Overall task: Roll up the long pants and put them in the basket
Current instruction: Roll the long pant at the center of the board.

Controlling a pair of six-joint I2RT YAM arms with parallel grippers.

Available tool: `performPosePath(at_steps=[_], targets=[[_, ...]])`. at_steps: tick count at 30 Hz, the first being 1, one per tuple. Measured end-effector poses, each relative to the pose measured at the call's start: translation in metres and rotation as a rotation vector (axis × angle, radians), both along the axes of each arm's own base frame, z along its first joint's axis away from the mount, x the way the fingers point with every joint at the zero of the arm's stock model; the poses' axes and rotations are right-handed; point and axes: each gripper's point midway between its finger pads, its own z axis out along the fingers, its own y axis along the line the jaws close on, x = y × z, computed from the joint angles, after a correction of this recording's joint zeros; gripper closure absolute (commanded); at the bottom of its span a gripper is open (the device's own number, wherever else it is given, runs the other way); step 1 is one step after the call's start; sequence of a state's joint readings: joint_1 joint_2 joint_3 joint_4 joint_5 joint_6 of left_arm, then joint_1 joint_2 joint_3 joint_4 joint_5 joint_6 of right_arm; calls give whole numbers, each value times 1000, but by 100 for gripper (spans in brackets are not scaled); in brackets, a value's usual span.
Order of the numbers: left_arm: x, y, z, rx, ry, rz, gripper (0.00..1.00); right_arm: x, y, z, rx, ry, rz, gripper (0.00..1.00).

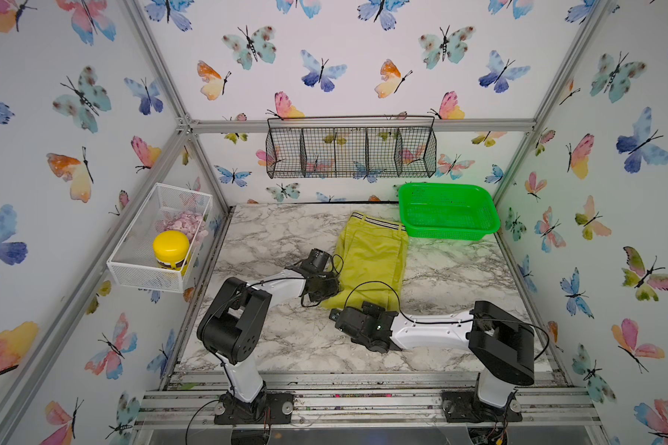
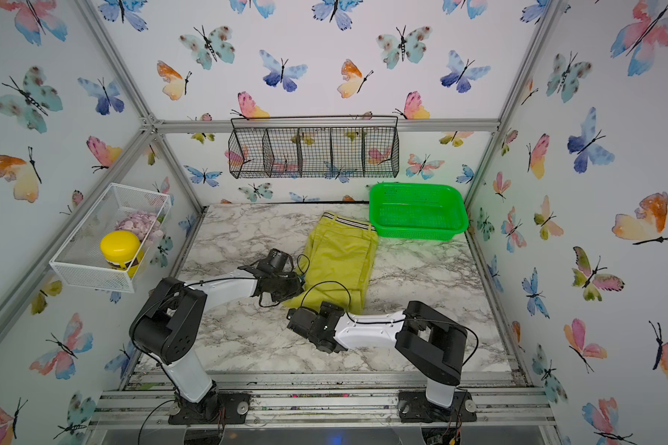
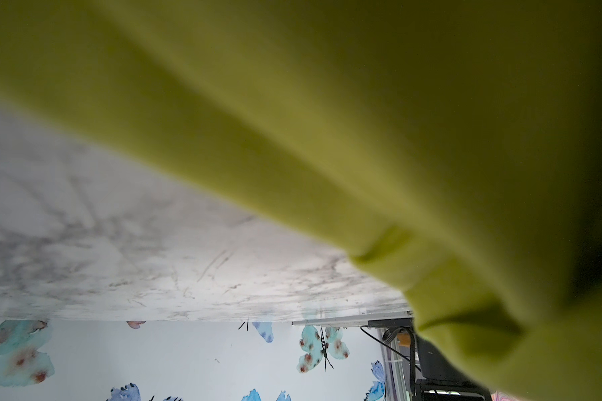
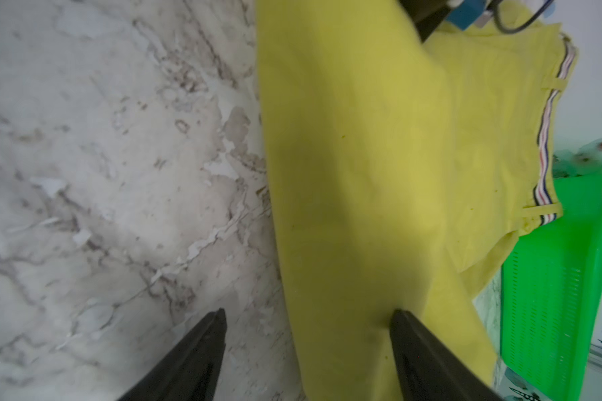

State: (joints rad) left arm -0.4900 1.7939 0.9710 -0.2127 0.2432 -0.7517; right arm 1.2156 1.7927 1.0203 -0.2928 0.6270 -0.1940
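Pants (image 1: 371,258): soft, light cloth. They won't hold shape and will probably slide some on the marble table (image 1: 270,235). They lie flat and look folded lengthwise, one leg over the other. The striped waistband (image 1: 378,222) ends just beside the green basket (image 1: 450,232), maybe touching its near corner. The legs run straight away from the basket, and the hems are the end farthest from it.

Where to grip: we'd take the hem end at both corners and roll toward the basket. The waistband is the thicker end, so it's better left as the outer wrap. Main risk we see is the layers shearing and the roll coning if one corner leads.

Left gripper (image 1: 330,287): at the long edge of the pants facing away from the basket, down near the hems. In its wrist view blurred cloth (image 3: 327,121) hangs right over the lens and no fingers show. We can't tell if it's pinching the cloth or just under it.

Right gripper (image 4: 308,314): at the hem end, well apart from the basket, jaws spread wide. One finger (image 4: 205,347) is over bare marble, the other over the cloth, so it straddles the edge of the pants and holds nothing.
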Motion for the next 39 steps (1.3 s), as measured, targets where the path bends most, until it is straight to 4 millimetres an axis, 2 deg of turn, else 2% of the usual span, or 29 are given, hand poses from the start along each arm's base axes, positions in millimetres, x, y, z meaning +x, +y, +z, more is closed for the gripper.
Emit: performPosePath(at_steps=[2,3,4,5,7,9,14,18,23,26,30,33,36,39], targets=[[1,-1,0,-5,-8,0,100,8,3,-6,-7,-31,-5,29],[2,-1,0,-6,-11,1,100,10,3,-10,-13,-37,-9,40],[2,-1,0,-9,-14,1,100,13,2,-14,-21,-46,-13,63],[3,-1,0,-12,-17,1,100,16,2,-15,-24,-48,-17,72],[4,-1,0,-19,-21,1,100,22,-2,-19,-27,-46,-33,79],[4,-1,-1,-25,-26,1,100,24,-2,-21,-27,-44,-38,96],[4,4,0,-42,-18,9,100,15,4,-23,-21,36,-6,96],[7,11,9,-68,-4,24,100,1,14,-13,20,197,38,96],[13,28,22,-38,96,69,100,-28,42,10,120,408,131,96],[25,29,29,-23,133,85,100,-49,50,14,153,536,168,96],[67,15,46,-50,77,97,100,-93,47,9,159,745,206,96],[82,4,52,-70,50,94,100,-111,39,3,178,844,194,96],[84,-14,45,-87,61,66,100,-118,26,1,222,923,151,96],[69,-34,26,-87,103,21,100,-110,18,9,330,985,97,96]])
